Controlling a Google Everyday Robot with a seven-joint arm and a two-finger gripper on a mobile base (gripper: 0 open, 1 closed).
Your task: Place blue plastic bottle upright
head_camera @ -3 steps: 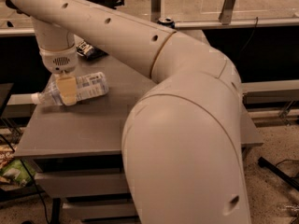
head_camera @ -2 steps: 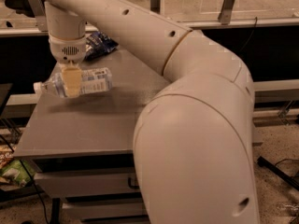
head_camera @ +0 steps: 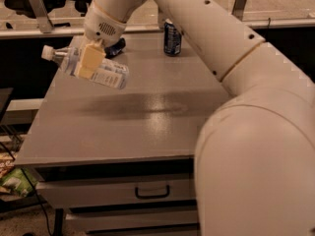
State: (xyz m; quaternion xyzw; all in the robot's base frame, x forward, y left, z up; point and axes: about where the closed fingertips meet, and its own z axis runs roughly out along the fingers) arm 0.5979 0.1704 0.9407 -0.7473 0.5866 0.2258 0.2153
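The blue plastic bottle [head_camera: 96, 69] is clear with a pale printed label and a white cap at its upper left end. My gripper [head_camera: 89, 60] is shut on its middle and holds it in the air above the left part of the grey table [head_camera: 147, 112]. The bottle is tilted, cap end higher and pointing left. A tan finger pad [head_camera: 88, 59] covers part of the bottle.
A short dark blue can [head_camera: 172, 37] stands upright at the back of the table. A dark snack bag [head_camera: 114, 47] lies behind the gripper. My large white arm fills the right side of the view. Drawers sit under the table's front edge.
The gripper has lifted the bottle off the table, and its cap end has risen so it tilts. The arm has swung back, uncovering the can and more of the tabletop.
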